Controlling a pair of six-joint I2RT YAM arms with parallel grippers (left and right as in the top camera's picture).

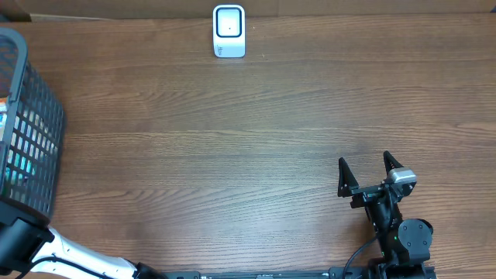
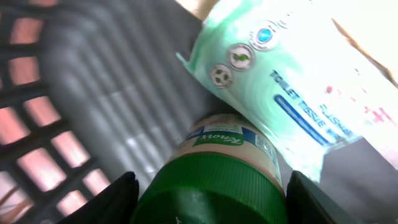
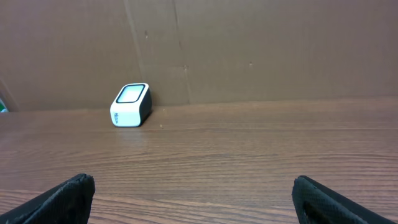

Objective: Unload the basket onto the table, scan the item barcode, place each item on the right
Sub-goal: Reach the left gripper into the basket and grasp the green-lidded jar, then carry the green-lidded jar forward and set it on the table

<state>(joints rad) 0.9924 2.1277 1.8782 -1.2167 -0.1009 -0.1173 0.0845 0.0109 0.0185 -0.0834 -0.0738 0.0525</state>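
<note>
The overhead view shows a dark mesh basket (image 1: pixel 31 132) at the left edge of the wooden table (image 1: pixel 232 155). The white left arm (image 1: pixel 70 256) reaches toward it from the lower left corner, and its tip is out of sight there.

Only the left wrist view looks inside the basket. There the left gripper (image 2: pixel 208 200) has its fingers pressed against both sides of the green lid of a Knorr jar (image 2: pixel 227 144), low in the frame. A pale green wipes pack (image 2: pixel 292 81) lies against the jar at upper right.

The white barcode scanner (image 1: pixel 229 31) stands at top centre, well apart from the basket. At lower right the right gripper (image 1: pixel 370 174) is spread wide and holds nothing. Its wrist view adds a cardboard wall (image 3: pixel 249 50) behind the scanner.
</note>
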